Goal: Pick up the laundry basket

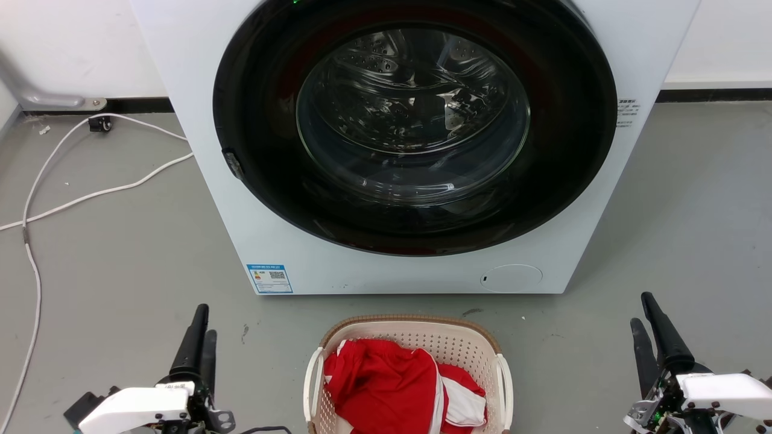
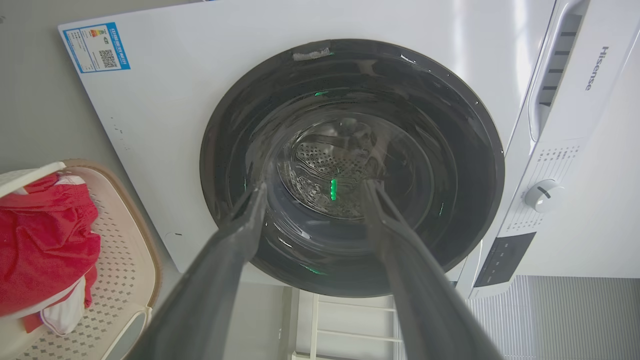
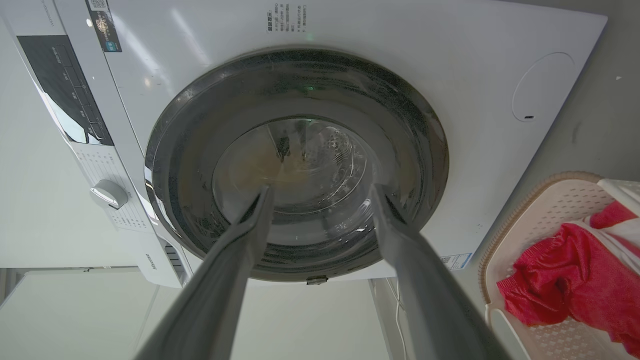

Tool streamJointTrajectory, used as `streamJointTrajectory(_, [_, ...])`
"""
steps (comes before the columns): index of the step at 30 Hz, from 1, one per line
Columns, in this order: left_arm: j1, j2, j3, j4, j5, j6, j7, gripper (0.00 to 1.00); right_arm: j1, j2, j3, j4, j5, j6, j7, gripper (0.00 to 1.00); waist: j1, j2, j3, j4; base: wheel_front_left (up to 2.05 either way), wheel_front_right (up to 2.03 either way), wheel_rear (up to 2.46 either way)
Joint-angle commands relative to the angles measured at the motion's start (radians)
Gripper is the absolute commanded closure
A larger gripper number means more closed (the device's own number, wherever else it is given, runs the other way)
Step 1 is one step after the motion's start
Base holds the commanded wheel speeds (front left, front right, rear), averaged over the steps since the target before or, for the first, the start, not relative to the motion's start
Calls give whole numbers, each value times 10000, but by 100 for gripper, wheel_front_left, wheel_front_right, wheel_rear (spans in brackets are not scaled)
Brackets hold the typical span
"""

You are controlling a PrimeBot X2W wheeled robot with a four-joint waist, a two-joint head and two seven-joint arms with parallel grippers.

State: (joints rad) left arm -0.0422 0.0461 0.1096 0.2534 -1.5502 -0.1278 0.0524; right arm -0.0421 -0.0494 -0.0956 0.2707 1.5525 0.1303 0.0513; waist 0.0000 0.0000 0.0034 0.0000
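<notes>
the laundry basket (image 1: 410, 320) sits on the floor (image 1: 120, 259) between my left gripper (image 1: 206, 321) and right gripper (image 1: 642, 310), both spread wide and empty, a white handle (image 1: 312, 377) facing each, left slightly nearer.

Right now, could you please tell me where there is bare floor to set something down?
Bare floor lies between the laundry basket and the left end effector, likewise the right end effector, and right of the washing machine. White cables crowd the far left.

Laundry room, front-loading washing machine (image 1: 410, 144), grey floor (image 1: 120, 259), white wall (image 1: 72, 48)
</notes>
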Motion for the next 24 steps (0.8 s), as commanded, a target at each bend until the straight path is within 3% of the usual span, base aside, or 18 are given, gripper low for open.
streamJointTrajectory(1, [-47,32,128,-205,269,-8,-109,0,-111,-31,-29,-182,-336,3,-104,0,0,0,-1,4,0,0,0])
streamJointTrajectory(16, [189,38,672,-1208,2759,522,-818,0,-45,-29,-284,-1009,-4996,3,-811,0,0,0,9,13,0,0,0])
streamJointTrajectory(24, [357,40,367,-2137,4483,859,-1073,0,1,-28,-54,-1943,-7054,3,-1067,0,0,0,33,8,0,0,0])
